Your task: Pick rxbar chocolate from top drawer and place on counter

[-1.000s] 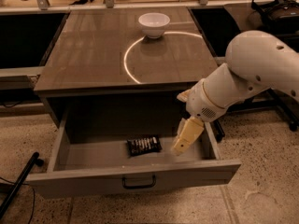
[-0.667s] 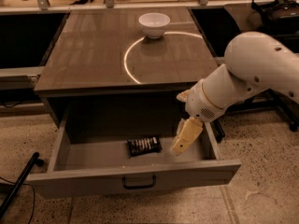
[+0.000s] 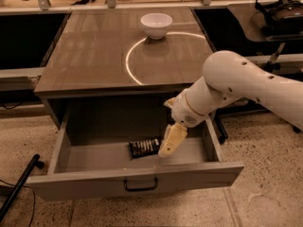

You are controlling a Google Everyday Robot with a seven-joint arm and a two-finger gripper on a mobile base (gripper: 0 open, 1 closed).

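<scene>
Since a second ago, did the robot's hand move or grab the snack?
The gripper slid left inside the top drawer, right up to the rxbar chocolate; no grab shows. The bar still lies flat there, the drawer stays open, and the white bowl sits on the counter as before.

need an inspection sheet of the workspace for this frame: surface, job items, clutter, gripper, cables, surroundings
Surface: counter, glossy, with a bright arc marked on it; no bar on it yet.
Job's things: rxbar chocolate lies flat inside the top drawer, which is pulled open.
Clutter: white bowl near the counter's back edge, on the arc.
Grippers: gripper down inside the drawer, at the bar's right end; contact cannot be told.
Cables: thin dark cable on the floor, lower left, by a black pole.
Surroundings: speckled floor; headset on a side table, upper right.
</scene>
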